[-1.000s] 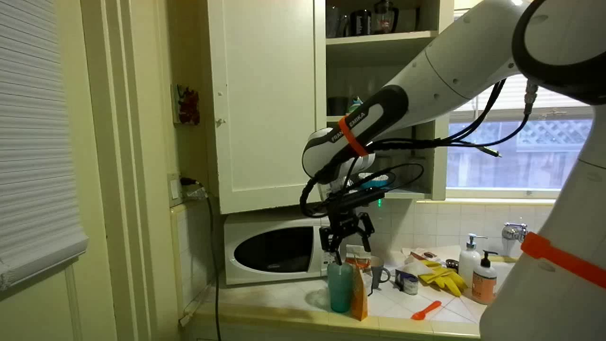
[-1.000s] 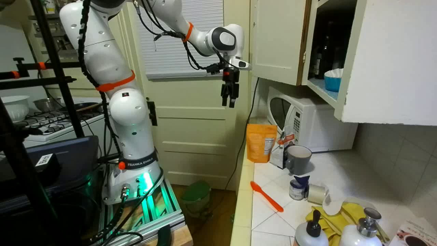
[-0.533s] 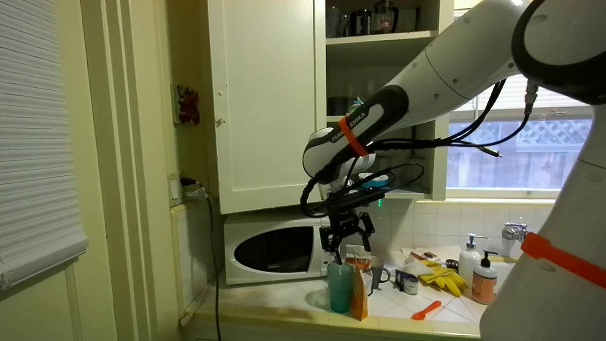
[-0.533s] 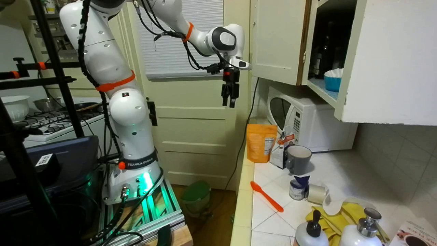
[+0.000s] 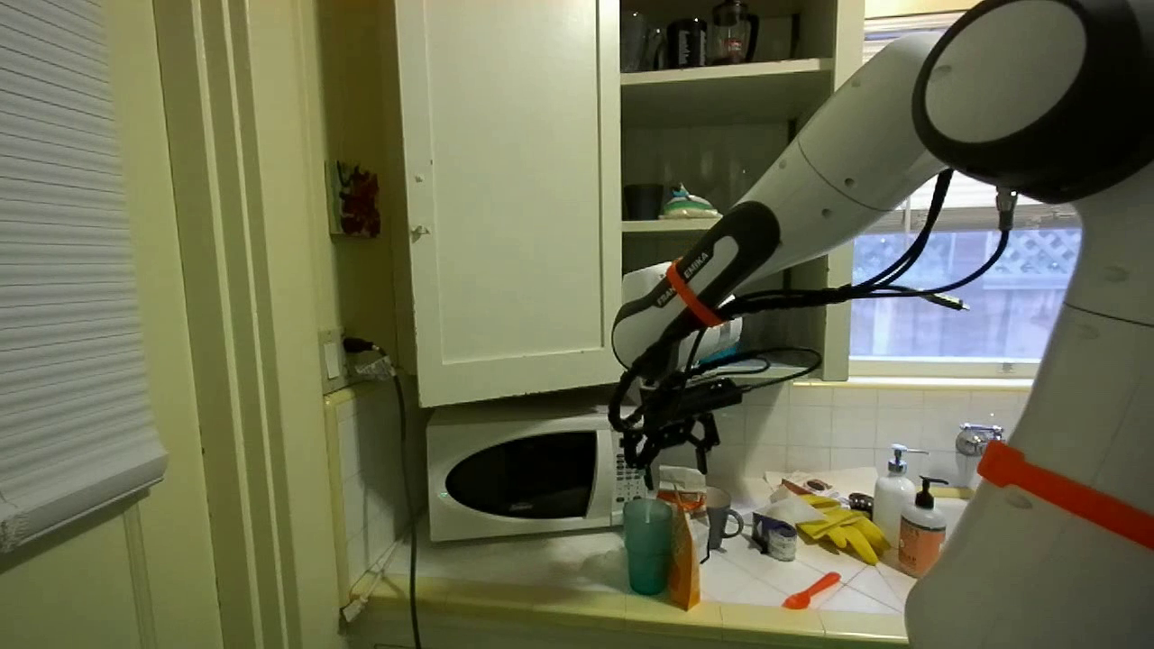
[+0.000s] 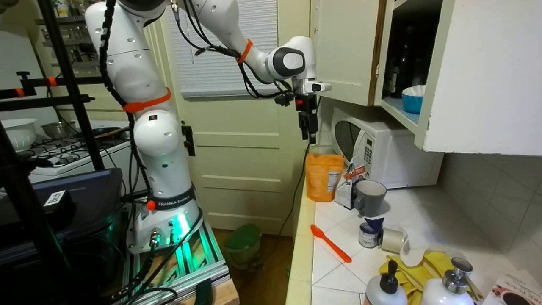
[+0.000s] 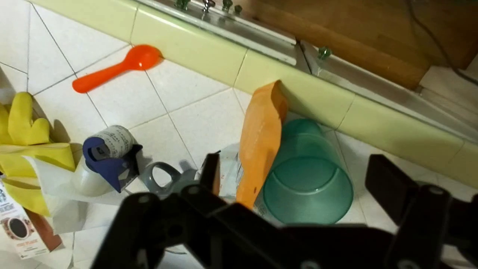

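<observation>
spoon of orange plastic (image 7: 119,68) lies upper left in the wrist view, a flat orange pouch (image 7: 261,144) stands near centre, and right of it a tapered translucent teal cup (image 7: 309,164) stands below the black gripper (image 7: 300,181), jaws spread wide

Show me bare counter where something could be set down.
Bare tile: between orange spoon and orange pouch; in an exterior view, before the microwave, left of the teal cup. Crowded: cup, pouch and gray mug together; gloves beside pump bottles.
</observation>
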### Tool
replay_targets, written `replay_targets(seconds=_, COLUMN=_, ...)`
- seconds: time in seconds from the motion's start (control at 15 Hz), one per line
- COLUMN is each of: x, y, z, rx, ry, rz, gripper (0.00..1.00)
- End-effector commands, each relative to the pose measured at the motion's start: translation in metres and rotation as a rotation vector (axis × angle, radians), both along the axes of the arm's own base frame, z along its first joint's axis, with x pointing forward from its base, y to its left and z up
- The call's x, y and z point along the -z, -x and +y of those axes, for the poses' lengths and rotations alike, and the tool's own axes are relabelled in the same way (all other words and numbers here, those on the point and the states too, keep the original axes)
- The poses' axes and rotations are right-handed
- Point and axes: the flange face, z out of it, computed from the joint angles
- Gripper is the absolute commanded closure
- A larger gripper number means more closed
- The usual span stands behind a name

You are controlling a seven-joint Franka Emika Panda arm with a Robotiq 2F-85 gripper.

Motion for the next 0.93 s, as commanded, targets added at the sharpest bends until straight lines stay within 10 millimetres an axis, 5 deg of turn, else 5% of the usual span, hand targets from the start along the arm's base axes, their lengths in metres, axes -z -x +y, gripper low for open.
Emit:
replay_targets(seconds=0.0, x=0.02, y=-0.004, z=-0.016, rx=0.045, ry=-0.015, rz=-0.083, gripper=0.0)
replay_targets(seconds=0.87, x=0.035, y=-0.012, z=-0.03, rx=0.107, ry=-0.025, rz=-0.078, gripper=0.0)
